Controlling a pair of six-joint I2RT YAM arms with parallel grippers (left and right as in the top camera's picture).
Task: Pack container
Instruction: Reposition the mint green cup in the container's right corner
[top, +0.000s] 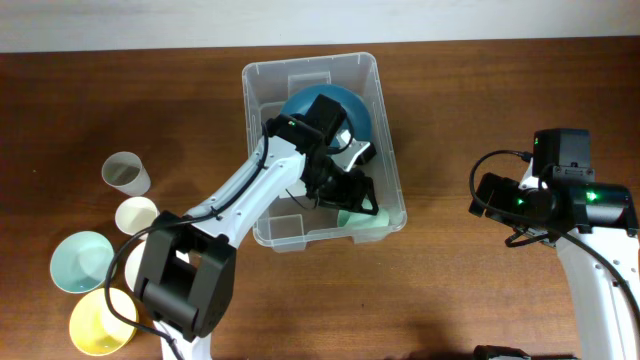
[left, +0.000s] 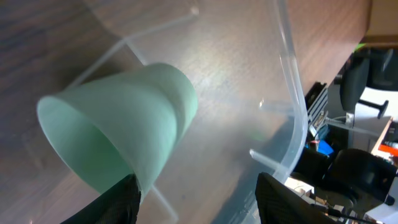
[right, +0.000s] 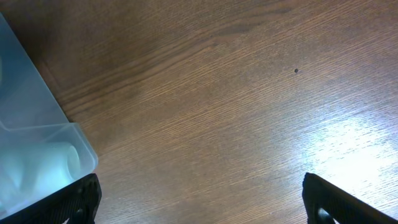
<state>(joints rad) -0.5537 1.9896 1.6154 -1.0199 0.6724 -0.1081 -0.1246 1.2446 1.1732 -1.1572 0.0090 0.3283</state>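
Observation:
The clear container (top: 390, 150) stands at the table's middle. A dark blue bowl (top: 335, 102) lies in its far part. A mint green cup (top: 362, 222) lies on its side in the near right corner. My left gripper (top: 352, 194) reaches into the container just above that cup. In the left wrist view the cup (left: 124, 124) lies against the left finger, and the left gripper (left: 199, 202) is open beside the container wall (left: 292, 93). My right gripper (top: 478, 197) is open and empty over bare table (right: 202, 205), right of the container's corner (right: 37, 143).
Left of the container stand a grey cup (top: 125, 172), a cream cup (top: 137, 214), a light blue bowl (top: 82, 262) and a yellow bowl (top: 100, 322). A white cup (top: 133, 265) is partly hidden by the left arm's base.

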